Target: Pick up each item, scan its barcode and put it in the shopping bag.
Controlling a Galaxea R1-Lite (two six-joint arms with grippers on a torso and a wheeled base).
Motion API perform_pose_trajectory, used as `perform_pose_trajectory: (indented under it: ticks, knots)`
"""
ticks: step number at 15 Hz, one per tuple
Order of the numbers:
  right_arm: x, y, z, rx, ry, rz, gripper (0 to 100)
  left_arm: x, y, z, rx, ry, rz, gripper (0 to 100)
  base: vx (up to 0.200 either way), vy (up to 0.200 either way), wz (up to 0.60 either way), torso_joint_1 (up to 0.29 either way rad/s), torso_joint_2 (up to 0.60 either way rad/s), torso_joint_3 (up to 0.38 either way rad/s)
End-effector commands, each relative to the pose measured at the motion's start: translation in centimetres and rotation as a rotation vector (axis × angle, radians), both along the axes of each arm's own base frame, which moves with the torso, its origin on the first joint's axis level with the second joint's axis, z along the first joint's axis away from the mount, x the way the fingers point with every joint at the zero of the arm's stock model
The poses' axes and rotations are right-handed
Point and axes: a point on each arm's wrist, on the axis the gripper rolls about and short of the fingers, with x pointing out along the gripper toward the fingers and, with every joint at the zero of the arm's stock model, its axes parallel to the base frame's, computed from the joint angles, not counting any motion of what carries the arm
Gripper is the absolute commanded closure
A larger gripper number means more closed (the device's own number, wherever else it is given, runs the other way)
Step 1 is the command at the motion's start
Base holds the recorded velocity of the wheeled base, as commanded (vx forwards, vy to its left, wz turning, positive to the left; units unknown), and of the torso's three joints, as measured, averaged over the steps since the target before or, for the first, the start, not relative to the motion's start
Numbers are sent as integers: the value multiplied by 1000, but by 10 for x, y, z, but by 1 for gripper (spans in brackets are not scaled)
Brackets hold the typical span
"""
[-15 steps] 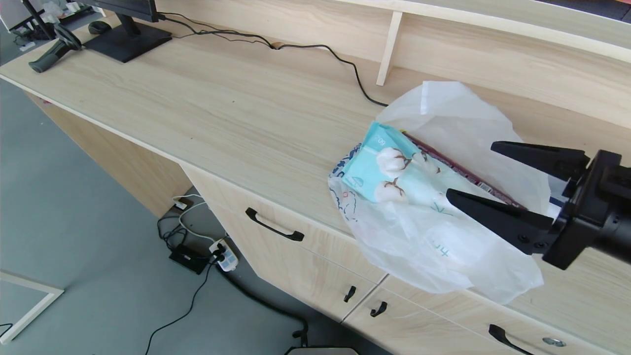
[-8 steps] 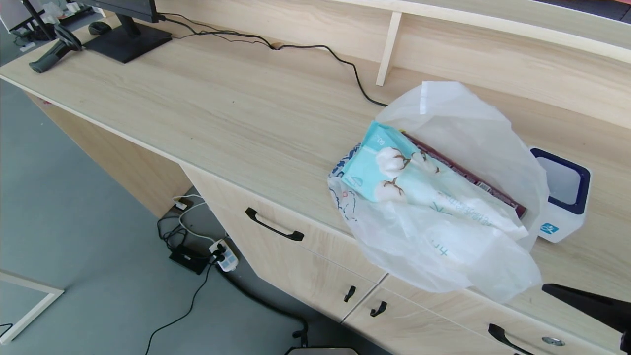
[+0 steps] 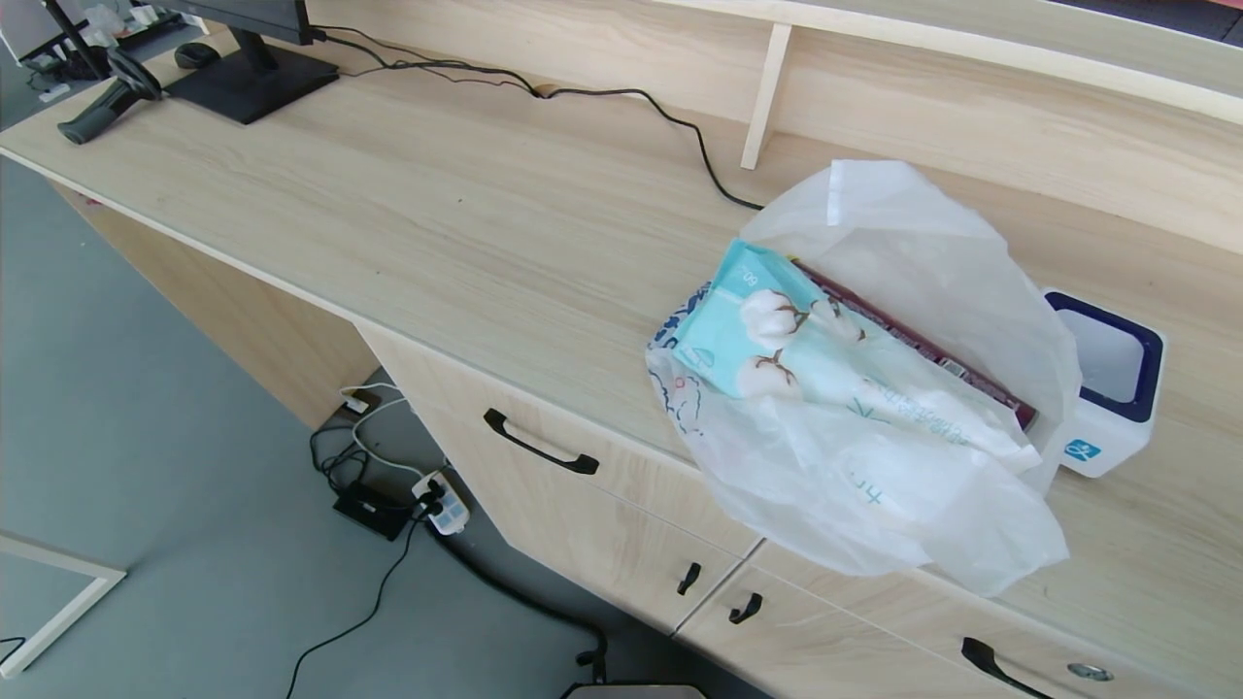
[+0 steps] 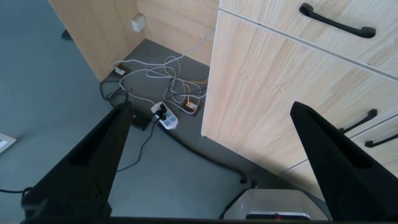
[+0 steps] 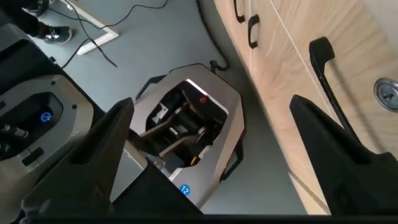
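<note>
Head view: the shopping bag [image 3: 879, 485] overhangs the counter [image 3: 437, 223] edge; left claw [image 4: 209, 107] and right claw [image 5: 211, 101] hang released below.

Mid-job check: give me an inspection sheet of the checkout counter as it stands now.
Surface: wooden counter, drawers under its front edge.
Job's things: shopping bag lies on its side, overhanging the front edge; tissue pack and dark red flat pack in its mouth; barcode scanner stands at its right.
Clutter: monitor stand, mouse and black handheld device at the far left end.
Grippers: left gripper open, empty, low over the floor by the drawers; right gripper open, empty, beside the drawer fronts.
Cables: black cable crosses the counter from the monitor stand toward the bag; power strip and loose leads on the floor.
Surroundings: white frame lying on the floor.
</note>
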Motion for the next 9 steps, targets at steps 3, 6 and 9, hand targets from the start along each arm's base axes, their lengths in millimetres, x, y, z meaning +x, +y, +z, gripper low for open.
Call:
perform_pose_trajectory:
  ticks: [3, 6, 9]
  knots:
    - [-18, -15, -5, 85, -79, -6, 0, 0, 0, 0, 0, -1, 0, 0, 0, 0, 0, 0, 0, 0]
    - [-12, -13, -6, 38, -26, -169, 0, 0, 0, 0, 0, -1, 1, 0, 0, 0, 0, 0, 0, 0]
    - [-12, -16, -6, 39, -52, -342, 0, 0, 0, 0, 0, 1, 0, 0, 0, 0, 0, 0, 0, 0]
